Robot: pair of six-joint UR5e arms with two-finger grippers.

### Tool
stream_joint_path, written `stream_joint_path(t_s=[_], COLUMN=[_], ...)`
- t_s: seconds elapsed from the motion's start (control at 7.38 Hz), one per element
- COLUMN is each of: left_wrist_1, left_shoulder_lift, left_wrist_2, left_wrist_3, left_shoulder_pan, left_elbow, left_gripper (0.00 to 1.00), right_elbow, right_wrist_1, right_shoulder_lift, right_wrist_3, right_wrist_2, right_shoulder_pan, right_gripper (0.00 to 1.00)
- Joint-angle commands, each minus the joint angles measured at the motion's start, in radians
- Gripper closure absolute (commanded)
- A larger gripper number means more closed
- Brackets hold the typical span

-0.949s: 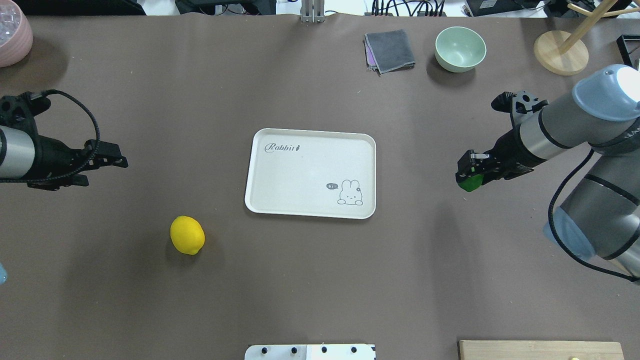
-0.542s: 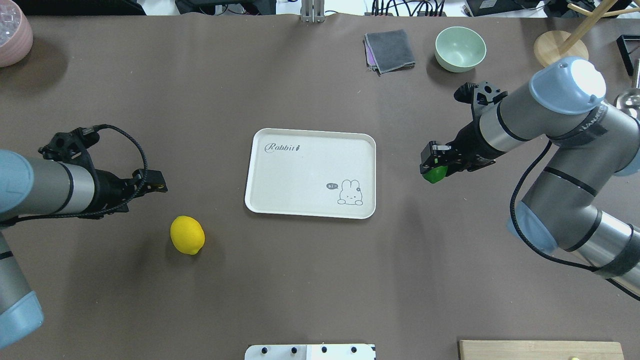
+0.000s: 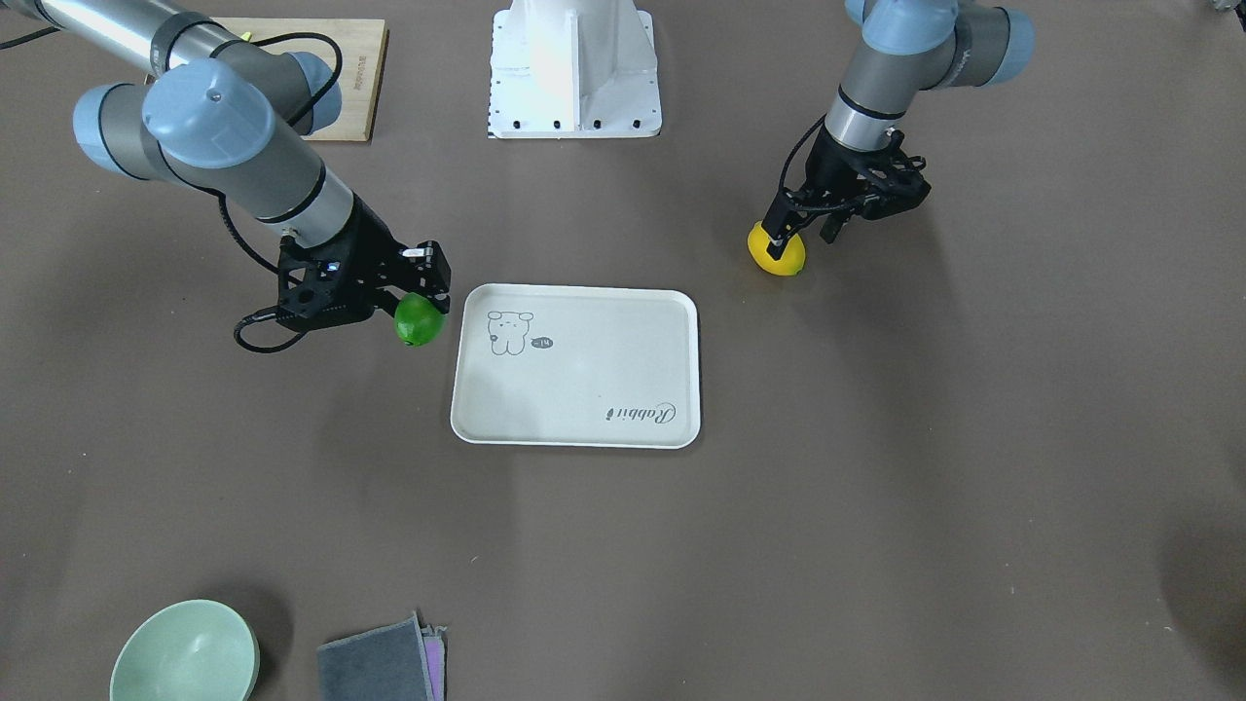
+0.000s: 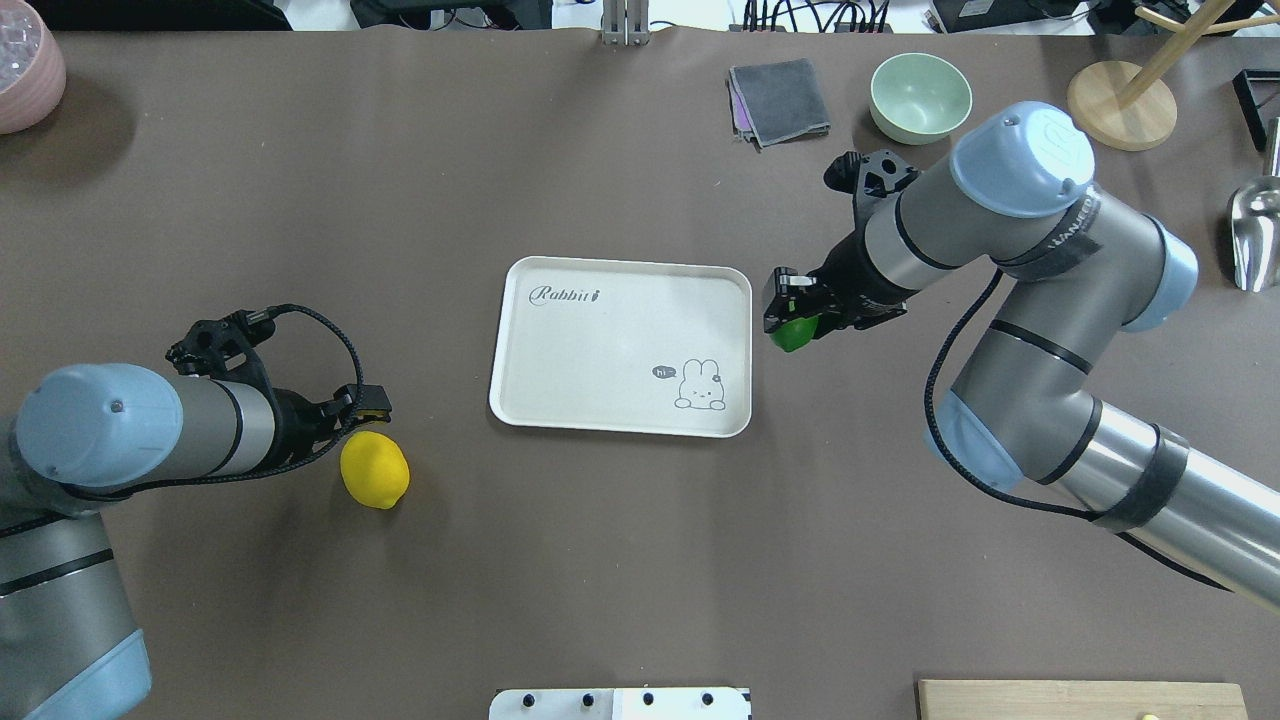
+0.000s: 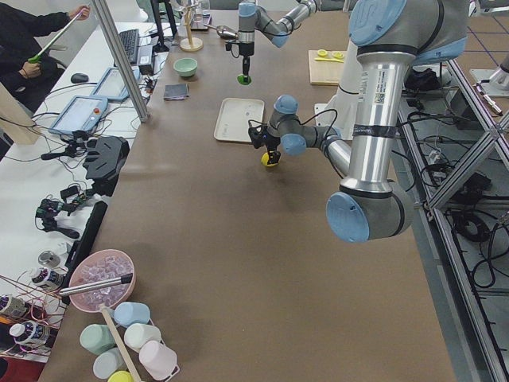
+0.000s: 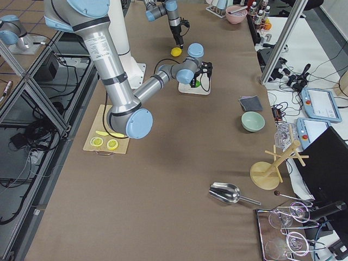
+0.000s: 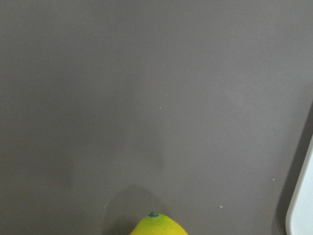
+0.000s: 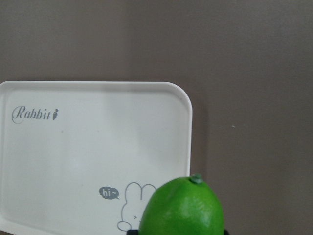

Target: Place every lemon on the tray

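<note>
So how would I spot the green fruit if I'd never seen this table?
Find the off-white tray in the middle of the brown table. Just off its short edge nearest the rabbit drawing, the right arm's tool holds the green lemon. It is the only green fruit; the yellow lemon lies on the table beyond the tray's opposite edge.

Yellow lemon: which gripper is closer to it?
Left. The left gripper is right beside the yellow lemon; the right gripper is past the tray, holding the green lemon.
</note>
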Motion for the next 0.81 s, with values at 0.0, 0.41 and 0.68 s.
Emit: stream_joint_path(t_s=[0.0, 0.41, 0.68], left_wrist_1=[0.000, 0.000, -0.008], left_shoulder_lift=[-0.002, -0.002, -0.018], left_wrist_2=[0.007, 0.012, 0.024], left_wrist_3=[-0.002, 0.001, -0.004], left_shoulder_pan=[0.037, 0.069, 0.073], left_elbow=[0.018, 0.027, 0.026], left_gripper=[0.02, 0.17, 0.85], right_elbow=[-0.024, -0.027, -0.047], right_wrist_1=[0.008, 0.013, 0.013], right_shoulder_lift=[0.038, 0.045, 0.066], right_wrist_3=[0.027, 0.028, 0.028], right_wrist_2=[-0.038, -0.095, -0.124], right_shoulder_pan=[-0.032, -0.072, -0.093], right_gripper=[1.00, 1.00, 1.00])
